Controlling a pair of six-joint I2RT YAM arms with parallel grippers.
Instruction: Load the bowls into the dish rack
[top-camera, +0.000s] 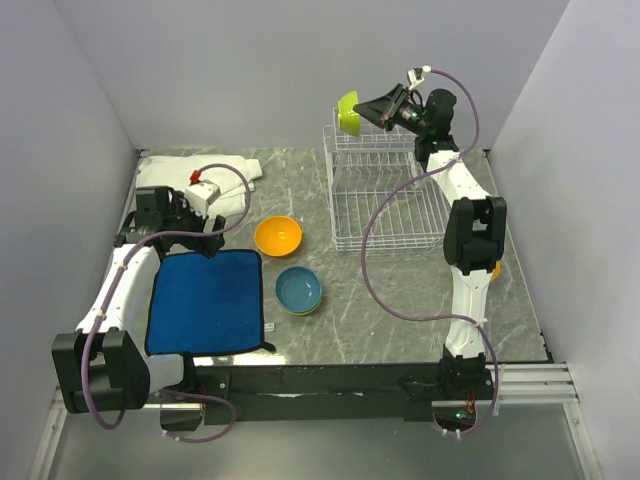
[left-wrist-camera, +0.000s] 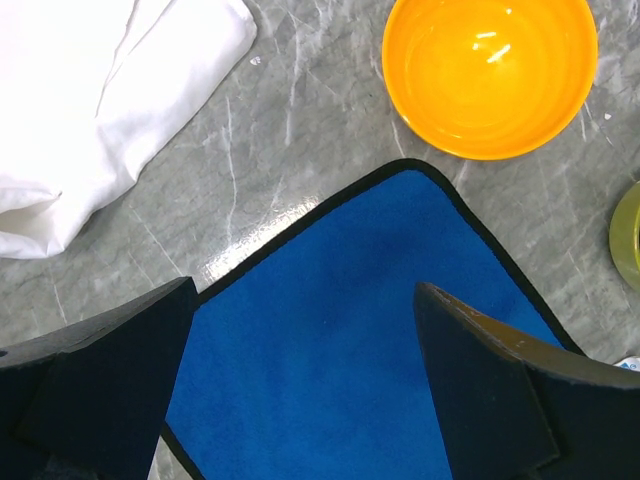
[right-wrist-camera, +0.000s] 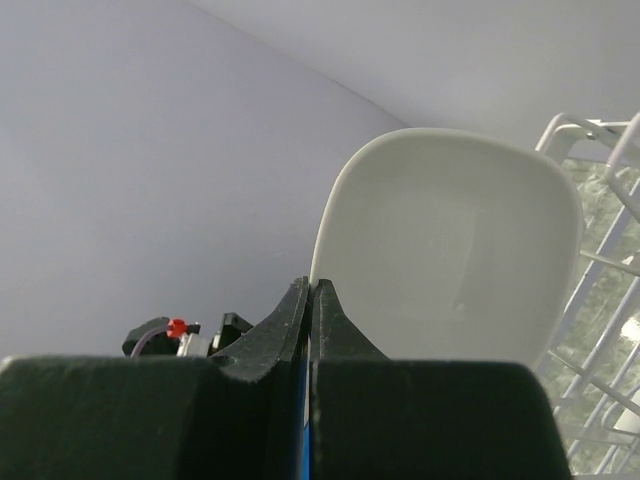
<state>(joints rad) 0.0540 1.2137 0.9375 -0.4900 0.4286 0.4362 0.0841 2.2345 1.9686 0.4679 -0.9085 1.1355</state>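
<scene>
Clamping the lime-green bowl (top-camera: 347, 115) by its rim above the dish rack (top-camera: 385, 190), the right gripper (top-camera: 362, 108) would best lower it edge-on into an upper slot; the left gripper (left-wrist-camera: 300, 380) gaped, empty.

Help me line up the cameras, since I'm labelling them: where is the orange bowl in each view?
Top external: orange bowl mid-table, just past the far right corner of the blue mat.
Left wrist: top right, beyond a corner of the mat.
Right wrist: not in it.
Shared landmark: the blue mat, in the top and left wrist views only.
</scene>
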